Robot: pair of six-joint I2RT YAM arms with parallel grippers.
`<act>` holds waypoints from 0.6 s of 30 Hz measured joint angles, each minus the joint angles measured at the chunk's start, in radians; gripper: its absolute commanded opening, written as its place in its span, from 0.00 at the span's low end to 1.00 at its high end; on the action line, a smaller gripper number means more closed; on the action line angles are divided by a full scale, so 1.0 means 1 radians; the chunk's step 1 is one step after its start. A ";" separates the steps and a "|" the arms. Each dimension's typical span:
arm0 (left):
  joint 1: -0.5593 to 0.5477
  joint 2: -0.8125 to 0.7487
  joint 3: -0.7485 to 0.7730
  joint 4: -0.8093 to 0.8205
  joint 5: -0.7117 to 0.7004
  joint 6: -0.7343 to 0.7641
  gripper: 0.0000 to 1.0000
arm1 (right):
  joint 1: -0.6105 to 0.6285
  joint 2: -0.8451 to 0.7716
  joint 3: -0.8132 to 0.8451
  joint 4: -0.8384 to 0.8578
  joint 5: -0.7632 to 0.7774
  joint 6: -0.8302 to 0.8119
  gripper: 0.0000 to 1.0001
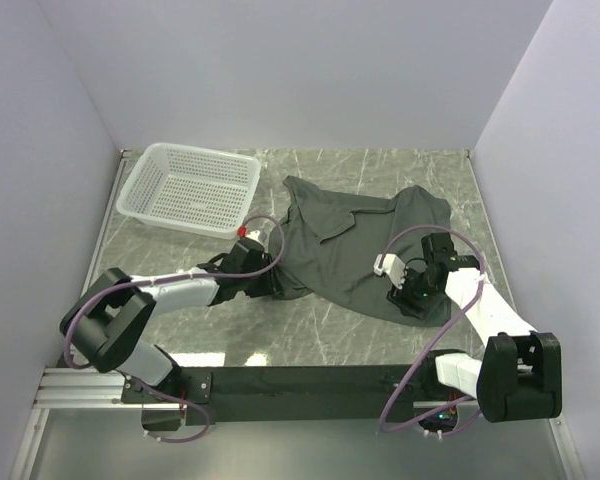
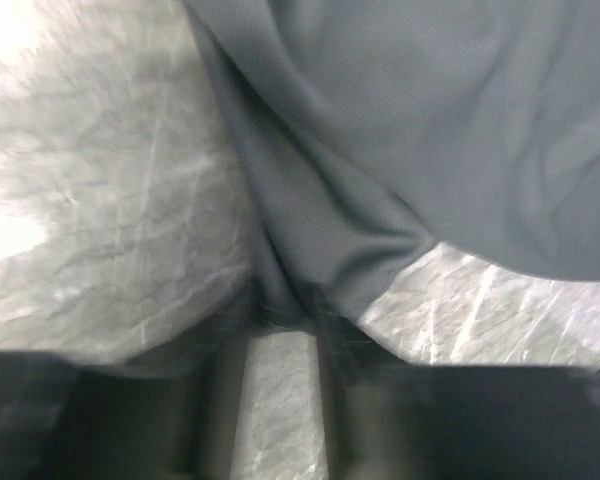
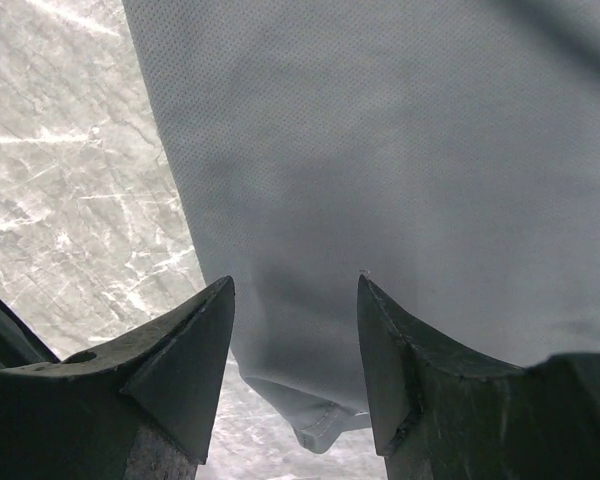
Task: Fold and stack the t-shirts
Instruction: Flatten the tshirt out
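One dark grey-green t-shirt (image 1: pixel 345 245) lies crumpled and partly spread on the marble table (image 1: pixel 310 325). My left gripper (image 1: pixel 268 284) is at the shirt's near-left corner. In the left wrist view the cloth (image 2: pixel 400 130) bunches to a point between the blurred fingers of that gripper (image 2: pixel 285 318), which is still closing. My right gripper (image 1: pixel 405 300) is at the shirt's near-right corner. In the right wrist view this gripper (image 3: pixel 296 282) is open, its fingers astride the cloth (image 3: pixel 380 150), with the hemmed corner (image 3: pixel 315 432) lying between them.
A white plastic mesh basket (image 1: pixel 190 187) stands at the far left of the table, left of the shirt. Pale walls close in the left, back and right sides. A black rail (image 1: pixel 300 380) with the arm bases runs along the near edge.
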 measured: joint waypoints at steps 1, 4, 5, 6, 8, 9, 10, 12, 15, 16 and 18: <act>0.000 0.013 0.001 0.002 0.006 0.000 0.22 | 0.000 0.000 -0.002 0.000 0.001 0.000 0.59; 0.000 0.040 0.011 0.011 0.030 -0.004 0.05 | 0.000 0.000 -0.003 -0.003 0.013 -0.007 0.58; 0.000 0.040 0.011 0.010 0.034 -0.002 0.02 | 0.000 0.000 -0.003 -0.006 0.019 -0.011 0.58; 0.000 0.037 0.011 0.009 0.035 0.000 0.00 | 0.001 0.000 -0.003 -0.009 0.026 -0.016 0.58; 0.000 0.023 0.011 -0.003 0.034 0.004 0.00 | 0.001 -0.001 -0.003 -0.020 0.037 -0.030 0.58; 0.000 0.011 0.011 -0.010 0.032 0.005 0.00 | 0.001 -0.002 -0.003 -0.027 0.042 -0.039 0.57; 0.000 -0.010 0.011 -0.024 0.031 0.005 0.00 | 0.001 -0.006 -0.003 -0.035 0.047 -0.049 0.57; -0.001 -0.061 0.011 -0.045 0.026 0.006 0.00 | 0.001 -0.023 -0.005 -0.054 0.055 -0.068 0.57; -0.001 -0.127 0.022 -0.066 0.017 0.014 0.00 | 0.001 -0.052 -0.011 -0.079 0.073 -0.093 0.57; -0.001 -0.139 0.027 -0.073 0.016 0.017 0.00 | 0.001 -0.055 -0.016 -0.081 0.081 -0.100 0.56; -0.001 -0.154 0.037 -0.087 0.016 0.024 0.00 | 0.001 -0.051 -0.025 -0.085 0.094 -0.107 0.56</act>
